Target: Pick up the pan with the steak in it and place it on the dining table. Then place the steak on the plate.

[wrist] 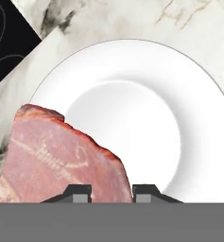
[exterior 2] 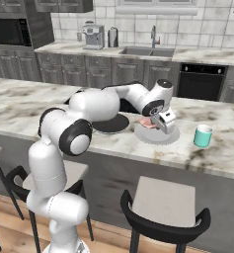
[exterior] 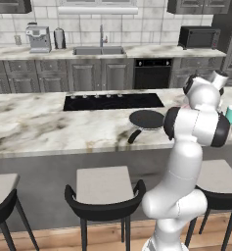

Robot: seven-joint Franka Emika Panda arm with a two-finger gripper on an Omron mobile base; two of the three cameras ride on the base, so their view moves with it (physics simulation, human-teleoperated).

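The black pan sits on the marble dining table, its inside bare and its handle pointing toward the front edge. In the right base view the pan is partly behind my arm. Right of it lies the pale plate. My gripper hovers low over the plate's left part, shut on the pink steak. In the hand view the steak hangs over the plate's lower-left rim, with the gripper gripping its edge.
A teal cup stands on the table right of the plate. A black cooktop is set into the top behind the pan. Bar stools line the front. The sink counter runs along the back wall.
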